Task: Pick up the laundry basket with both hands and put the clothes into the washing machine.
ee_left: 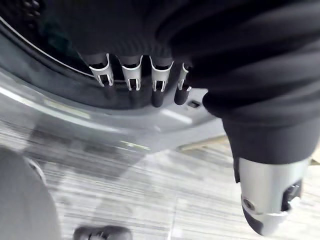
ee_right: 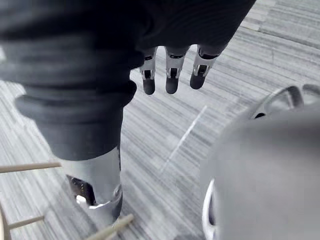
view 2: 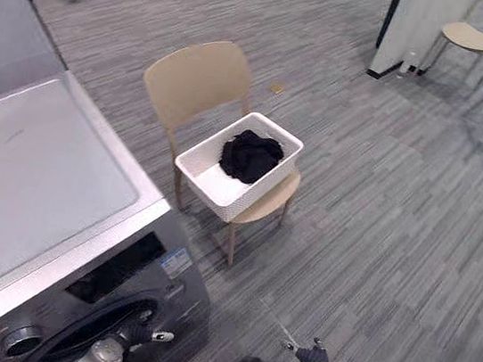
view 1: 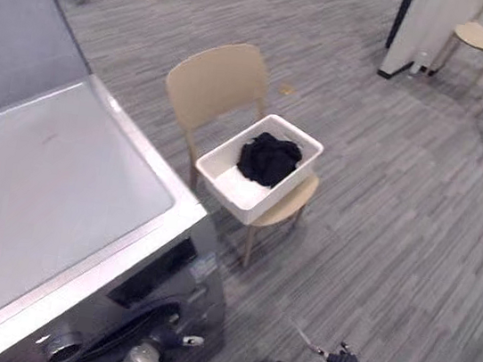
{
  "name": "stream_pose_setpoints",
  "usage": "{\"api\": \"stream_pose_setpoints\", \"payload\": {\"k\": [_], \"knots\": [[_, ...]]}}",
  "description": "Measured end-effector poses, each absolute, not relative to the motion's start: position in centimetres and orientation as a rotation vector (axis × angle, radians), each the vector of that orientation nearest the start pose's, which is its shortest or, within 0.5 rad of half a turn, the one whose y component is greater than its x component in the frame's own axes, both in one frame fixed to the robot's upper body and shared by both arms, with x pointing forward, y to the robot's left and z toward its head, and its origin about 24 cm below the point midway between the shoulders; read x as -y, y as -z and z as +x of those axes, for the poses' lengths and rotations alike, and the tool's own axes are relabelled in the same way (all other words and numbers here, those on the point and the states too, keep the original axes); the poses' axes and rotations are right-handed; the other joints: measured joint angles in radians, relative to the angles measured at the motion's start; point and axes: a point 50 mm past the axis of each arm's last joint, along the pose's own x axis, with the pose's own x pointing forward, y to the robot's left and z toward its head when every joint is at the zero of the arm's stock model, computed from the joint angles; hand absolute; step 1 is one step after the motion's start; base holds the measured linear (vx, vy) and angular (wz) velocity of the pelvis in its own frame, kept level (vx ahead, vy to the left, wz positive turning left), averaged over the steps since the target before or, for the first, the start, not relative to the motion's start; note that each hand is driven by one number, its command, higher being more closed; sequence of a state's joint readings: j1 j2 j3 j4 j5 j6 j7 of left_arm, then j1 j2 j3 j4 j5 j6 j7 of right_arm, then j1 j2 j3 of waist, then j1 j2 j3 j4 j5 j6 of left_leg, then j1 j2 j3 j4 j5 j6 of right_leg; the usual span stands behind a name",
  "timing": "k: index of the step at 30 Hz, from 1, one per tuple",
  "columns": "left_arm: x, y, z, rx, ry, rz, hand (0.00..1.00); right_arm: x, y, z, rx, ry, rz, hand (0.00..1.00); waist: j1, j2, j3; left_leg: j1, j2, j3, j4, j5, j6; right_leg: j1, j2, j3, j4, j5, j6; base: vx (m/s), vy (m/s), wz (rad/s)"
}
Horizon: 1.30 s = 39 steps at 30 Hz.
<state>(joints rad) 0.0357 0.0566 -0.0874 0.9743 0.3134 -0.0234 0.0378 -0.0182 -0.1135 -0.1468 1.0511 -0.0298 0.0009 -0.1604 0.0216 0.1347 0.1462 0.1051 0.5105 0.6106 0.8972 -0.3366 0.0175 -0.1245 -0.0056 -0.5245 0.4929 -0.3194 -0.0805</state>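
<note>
On the chair point(view 1: 218, 80), left eye view: the white laundry basket point(view 1: 239, 186) is sitting on the seat, apart from either robot hand, with the black clothes point(view 1: 269, 159) lying bunched toward the end farthest from the washing machine. Its near corner seems to be reaching past the seat edge, so I judge an uneven lift is risking a tip onto the floor point(view 1: 399, 212).

Beside the chair, right eye view: the washing machine point(view 2: 33, 188) is standing just to the chair's left, as the robot faces it, with its round front opening showing dark. A basket swinging across from the chair is likely risking a knock on the machine's corner, and that could be spilling the clothes.

Well apart from the chair, left wrist view: the left robot hand point(ee_left: 131, 77) is hanging empty with its fingers loose and straight, close to the machine's front. An arm rising from there may be catching on that front.

Nearer the chair, right wrist view: the right robot hand point(ee_right: 171, 75) is hanging empty over the floor, its fingers straight and relaxed. If it is reaching the basket before the left one, a one-sided pull is dragging the basket off the seat.
</note>
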Motion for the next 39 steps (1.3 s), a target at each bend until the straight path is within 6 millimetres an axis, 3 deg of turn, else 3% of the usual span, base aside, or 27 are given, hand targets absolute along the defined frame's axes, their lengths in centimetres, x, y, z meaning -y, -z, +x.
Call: {"api": "stream_pose_setpoints", "payload": {"k": [1,2,3,5,6,7,9,11,12,13,14,15,17,18,21,24,26,27,28,29,30,31,34,36,37,38,39], "knots": [[-16.0,15.0,13.0,-0.959,0.164,0.382,0.00,21.7,14.7,13.6,-1.017,0.296,-0.144,0.00,0.003,-0.002,0.001,-0.099,-0.110,-0.191,0.058,-0.020,-0.033,0.020,0.041,0.074,-0.084,0.038,0.001,0.10,-0.123,-1.94],[-16.0,14.9,13.1,-0.948,0.154,0.373,0.00,21.7,14.7,13.7,-1.020,0.289,-0.150,0.00,0.005,-0.005,0.002,-0.140,-0.172,-0.259,0.068,-0.028,-0.047,0.032,0.061,0.122,-0.130,0.062,0.005,0.12,-0.085,-2.51],[-15.9,14.5,13.9,-0.918,0.141,0.361,0.00,22.1,14.6,13.9,-1.025,0.291,-0.167,0.00,0.027,-0.009,0.010,-0.217,-0.291,-0.374,0.032,-0.038,-0.063,0.082,0.095,0.222,-0.234,0.118,0.023,0.15,-0.055,-2.31],[-15.8,14.3,14.1,-0.908,0.129,0.346,0.00,22.6,14.8,13.3,-1.045,0.303,-0.174,0.00,0.031,-0.007,0.024,-0.263,-0.375,-0.446,-0.081,-0.037,-0.064,0.136,0.116,0.306,-0.302,0.149,0.028,0.14,0.001,-1.92],[-15.5,14.2,14.4,-0.898,0.120,0.319,0.00,22.9,14.7,13.2,-1.045,0.310,-0.178,0.00,0.038,-0.006,0.029,-0.295,-0.412,-0.485,-0.230,-0.024,-0.079,0.153,0.128,0.369,-0.336,0.148,0.021,0.10,0.058,-1.40],[-15.4,14.2,14.5,-0.894,0.120,0.312,0.00,23.1,14.6,13.3,-1.040,0.314,-0.183,0.00,0.046,-0.005,0.030,-0.308,-0.418,-0.491,-0.284,-0.019,-0.081,0.160,0.131,0.384,-0.346,0.146,0.018,0.15,0.119,-1.67],[-15.5,13.9,14.7,-0.868,0.075,0.247,0.00,23.6,14.3,13.6,-1.017,0.321,-0.192,0.00,0.073,-0.021,0.051,-0.324,-0.421,-0.461,-0.416,0.124,-0.058,0.217,0.116,0.430,-0.405,0.157,0.032,0.23,0.175,-1.59],[-16.0,13.8,14.7,-0.865,0.040,0.224,0.00,23.4,14.3,13.8,-1.005,0.316,-0.186,0.00,0.070,-0.043,0.049,-0.309,-0.421,-0.419,-0.424,0.104,-0.006,0.224,0.100,0.473,-0.417,0.160,0.055,0.39,0.195,-0.95],[-16.2,13.9,14.7,-0.871,0.022,0.206,0.00,23.4,14.3,13.7,-1.002,0.315,-0.186,0.00,0.065,-0.039,0.052,-0.320,-0.417,-0.410,-0.381,0.074,0.040,0.222,0.095,0.495,-0.402,0.165,0.055,0.46,0.225,-0.50],[-16.3,13.9,14.6,-0.872,0.007,0.187,0.00,23.3,14.4,13.5,-1.005,0.314,-0.184,0.00,0.066,-0.052,0.060,-0.322,-0.425,-0.402,-0.371,0.063,0.051,0.221,0.089,0.503,-0.387,0.157,0.068,0.39,0.211,-0.48],[-16.6,13.9,14.6,-0.875,-0.021,0.159,0.00,23.1,14.5,13.3,-1.013,0.312,-0.179,0.00,0.073,-0.054,0.060,-0.279,-0.433,-0.394,-0.417,0.038,0.052,0.177,0.069,0.506,-0.264,0.103,0.130,0.38,0.238,-0.44],[-16.8,14.1,14.3,-0.891,-0.031,0.161,0.00,22.7,14.6,13.2,-1.015,0.309,-0.170,0.00,0.068,-0.072,0.064,-0.231,-0.461,-0.384,-0.469,0.034,0.048,0.069,0.033,0.492,-0.006,0.058,0.195,0.38,0.223,-0.30],[-17.6,14.3,14.0,-0.914,-0.041,0.176,0.00,22.2,14.6,13.4,-0.999,0.316,-0.137,0.00,0.021,-0.104,0.078,-0.139,-0.515,-0.410,-0.518,0.026,0.070,-0.064,-0.054,0.426,0.382,0.091,0.245,0.48,0.197,0.45],[-17.9,14.4,13.7,-0.930,-0.053,0.181,0.00,22.5,14.4,13.5,-0.990,0.325,-0.144,0.00,0.003,-0.109,0.083,-0.070,-0.532,-0.432,-0.553,0.021,0.078,-0.102,-0.109,0.370,0.523,0.074,0.215,0.49,0.137,0.67],[-18.1,14.4,13.8,-0.932,-0.068,0.175,0.00,23.0,14.2,13.6,-0.968,0.352,-0.140,0.00,-0.008,-0.083,0.094,0.068,-0.516,-0.499,-0.673,0.021,0.077,-0.165,-0.149,0.234,0.488,0.015,0.115,0.50,0.064,0.57],[-17.8,14.2,14.4,-0.920,-0.064,0.171,0.00,23.2,13.9,13.9,-0.946,0.365,-0.134,0.00,-0.013,-0.072,0.102,0.113,-0.472,-0.566,-0.713,0.021,0.075,-0.232,-0.091,0.229,0.239,0.015,0.107,0.50,-0.051,0.59],[-16.9,14.1,15.4,-0.908,-0.051,0.150,0.00,23.3,13.8,13.9,-0.936,0.386,-0.117,0.00,-0.023,-0.070,0.113,0.135,-0.436,-0.615,-0.717,0.022,0.070,-0.278,-0.026,0.290,-0.082,0.158,0.115,0.60,-0.148,1.01],[-16.6,14.1,15.5,-0.907,-0.061,0.126,0.00,22.8,14.1,13.1,-0.944,0.403,-0.084,0.00,-0.023,-0.105,0.112,0.149,-0.438,-0.631,-0.702,0.005,-0.003,-0.257,-0.013,0.396,-0.344,0.313,0.138,0.71,-0.242,1.29],[-16.8,14.2,15.1,-0.917,-0.086,0.107,0.00,22.2,14.4,12.2,-0.963,0.415,-0.054,0.00,-0.025,-0.133,0.107,0.173,-0.442,-0.646,-0.686,-0.025,-0.054,-0.220,-0.034,0.493,-0.454,0.371,0.170,0.64,-0.265,1.35],[-16.6,14.2,15.2,-0.918,-0.097,0.087,0.00,22.0,14.6,11.7,-0.976,0.436,-0.031,0.00,-0.026,-0.125,0.114,0.184,-0.429,-0.666,-0.672,-0.045,-0.077,-0.204,-0.033,0.511,-0.434,0.499,0.194,0.55,-0.270,1.43],[-15.3,14.1,15.8,-0.907,-0.083,0.054,0.00,22.7,14.4,11.8,-0.974,0.467,-0.024,0.00,-0.032,-0.087,0.133,0.181,-0.402,-0.684,-0.645,-0.053,-0.081,-0.208,-0.027,0.493,-0.332,0.449,0.173,0.49,-0.255,1.72],[-14.3,14.0,16.1,-0.895,-0.067,0.031,0.00,22.8,14.3,11.8,-0.962,0.472,-0.029,0.00,-0.030,-0.092,0.140,0.145,-0.411,-0.716,-0.633,-0.045,-0.088,-0.236,-0.051,0.527,-0.172,0.366,0.147,0.48,-0.292,2.15],[-13.6,13.9,16.2,-0.890,-0.063,0.024,0.00,22.8,13.6,12.5,-0.902,0.467,-0.034,0.00,-0.039,-0.095,0.127,0.075,-0.394,-0.814,-0.556,0.027,-0.090,-0.270,-0.094,0.522,0.162,0.242,0.118,0.39,-0.238,2.39],[-14.1,14.1,15.6,-0.905,-0.113,0.013,0.00,22.1,13.5,12.9,-0.877,0.460,-0.017,0.00,-0.020,-0.103,0.069,-0.005,-0.345,-0.865,-0.473,0.031,-0.111,-0.177,-0.131,0.431,0.076,0.097,0.161,0.31,-0.231,2.16],[-14.1,14.1,15.5,-0.910,-0.110,0.011,0.00,22.1,13.3,13.6,-0.859,0.457,-0.013,0.00,-0.016,-0.085,0.066,-0.046,-0.319,-0.852,-0.437,0.043,-0.137,-0.146,-0.132,0.374,0.052,0.091,0.155,0.33,-0.223,2.01],[-14.1,14.0,15.8,-0.902,-0.114,0.012,0.00,21.9,13.2,13.9,-0.851,0.459,0.000,0.00,-0.013,-0.082,0.064,-0.095,-0.294,-0.792,-0.408,0.058,-0.190,-0.097,-0.146,0.309,0.012,0.090,0.151,0.35,-0.234,2.50],[-14.2,13.9,15.9,-0.892,-0.101,0.045,0.00,22.0,13.4,13.5,-0.869,0.468,0.010,0.00,-0.011,-0.095,0.067,-0.138,-0.281,-0.625,-0.419,0.060,-0.194,0.018,-0.187,0.204,-0.053,0.090,0.151,0.31,-0.213,2.51]]}}
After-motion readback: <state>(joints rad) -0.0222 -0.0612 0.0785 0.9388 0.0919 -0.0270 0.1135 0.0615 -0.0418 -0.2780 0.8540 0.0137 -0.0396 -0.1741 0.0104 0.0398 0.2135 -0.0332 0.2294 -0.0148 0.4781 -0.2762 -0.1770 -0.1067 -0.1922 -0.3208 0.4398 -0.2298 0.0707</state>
